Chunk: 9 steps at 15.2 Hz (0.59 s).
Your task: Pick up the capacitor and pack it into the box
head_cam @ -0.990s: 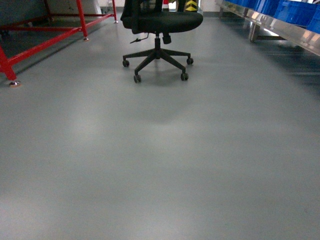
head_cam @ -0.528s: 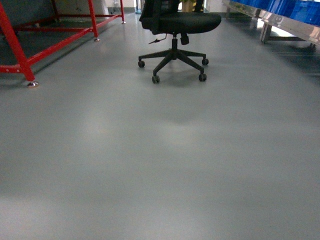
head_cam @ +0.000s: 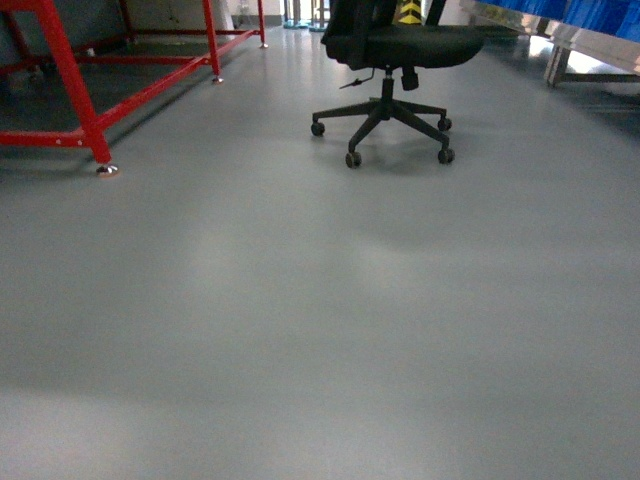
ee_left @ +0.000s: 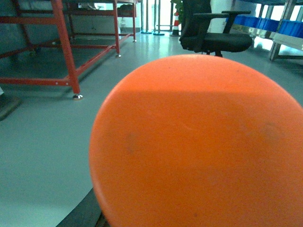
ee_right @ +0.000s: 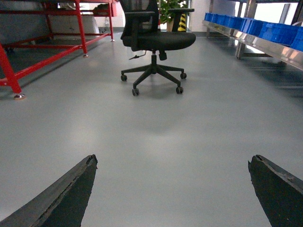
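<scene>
Your right pincer [ee_right: 173, 191] stands wide open and empty over bare floor [head_cam: 320, 330], the left pincer is partly closed, holding an orange disc [ee_left: 199, 142] only its wrist view shows, a chair [ee_right: 154, 42] beyond; capacitor and box nowhere visible, presumably light, fragile, taken by its body.

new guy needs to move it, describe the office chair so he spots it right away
Look across the bare grey floor toward the far end, right of the red metal frame. The office chair stands there alone: black seat on a five-spoke caster base, the only black item nearby.
</scene>
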Available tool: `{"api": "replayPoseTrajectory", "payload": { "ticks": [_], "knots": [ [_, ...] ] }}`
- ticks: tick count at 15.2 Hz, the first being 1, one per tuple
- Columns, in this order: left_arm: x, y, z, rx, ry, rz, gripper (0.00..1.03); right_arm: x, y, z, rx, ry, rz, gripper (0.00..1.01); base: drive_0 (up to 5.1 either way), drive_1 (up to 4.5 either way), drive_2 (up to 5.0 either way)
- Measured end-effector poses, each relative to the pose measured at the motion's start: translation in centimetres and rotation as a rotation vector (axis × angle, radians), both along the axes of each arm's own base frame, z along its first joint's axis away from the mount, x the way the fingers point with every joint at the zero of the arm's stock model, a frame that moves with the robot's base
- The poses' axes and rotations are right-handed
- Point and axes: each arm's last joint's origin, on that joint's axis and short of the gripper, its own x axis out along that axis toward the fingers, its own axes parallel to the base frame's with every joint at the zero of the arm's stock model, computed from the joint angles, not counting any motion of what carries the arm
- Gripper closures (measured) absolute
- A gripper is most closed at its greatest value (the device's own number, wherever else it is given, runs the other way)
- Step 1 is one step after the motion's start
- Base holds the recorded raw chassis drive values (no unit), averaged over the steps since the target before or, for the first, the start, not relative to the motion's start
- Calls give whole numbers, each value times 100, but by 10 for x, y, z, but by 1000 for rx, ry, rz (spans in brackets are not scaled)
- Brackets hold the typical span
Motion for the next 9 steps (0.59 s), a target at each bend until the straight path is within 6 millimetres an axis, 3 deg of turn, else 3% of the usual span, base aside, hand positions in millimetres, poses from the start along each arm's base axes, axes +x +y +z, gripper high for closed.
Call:
{"api": "replayPoseTrajectory", "payload": {
  "ticks": [9],
  "knots": [
    [0,0,0,0,1,0,58,0,0,0,0,-1,0,3,-499,242,242]
  ]
}}
